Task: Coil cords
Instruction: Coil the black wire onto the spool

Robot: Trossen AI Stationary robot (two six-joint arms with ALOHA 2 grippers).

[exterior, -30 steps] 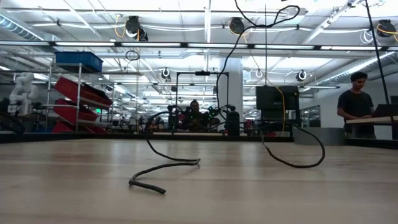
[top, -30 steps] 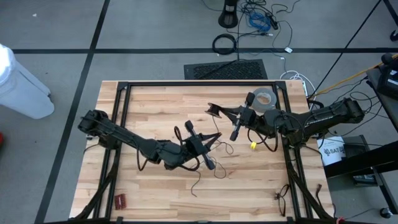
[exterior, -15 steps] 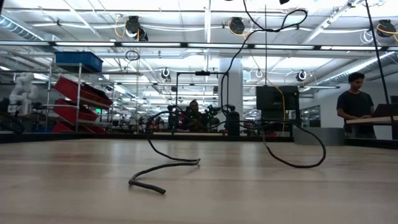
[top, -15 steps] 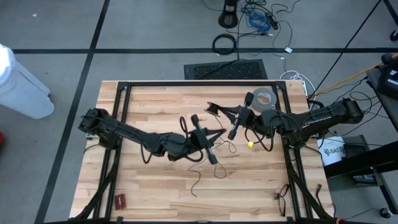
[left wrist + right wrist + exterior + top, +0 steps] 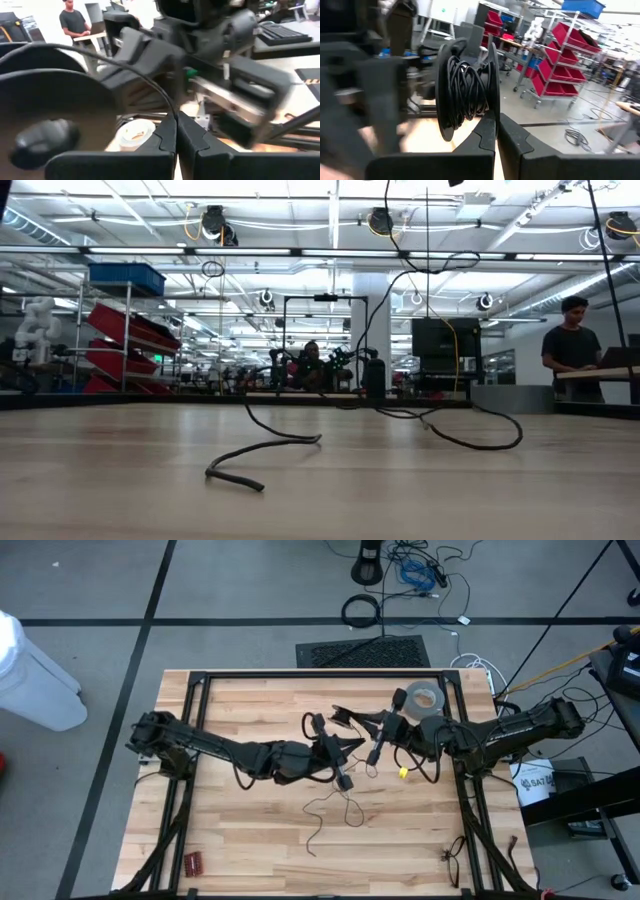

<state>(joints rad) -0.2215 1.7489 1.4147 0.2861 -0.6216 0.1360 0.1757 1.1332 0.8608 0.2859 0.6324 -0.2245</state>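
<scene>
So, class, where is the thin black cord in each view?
High view: cord lies in loose loops mid-table on the wooden table.
Low view: trails across the tabletop, one strand rising out of frame.
Left wrist view: arcs into the shut left gripper.
Right wrist view: coiled bundle at the shut right gripper.
Shared landmark: the wooden table.
</scene>
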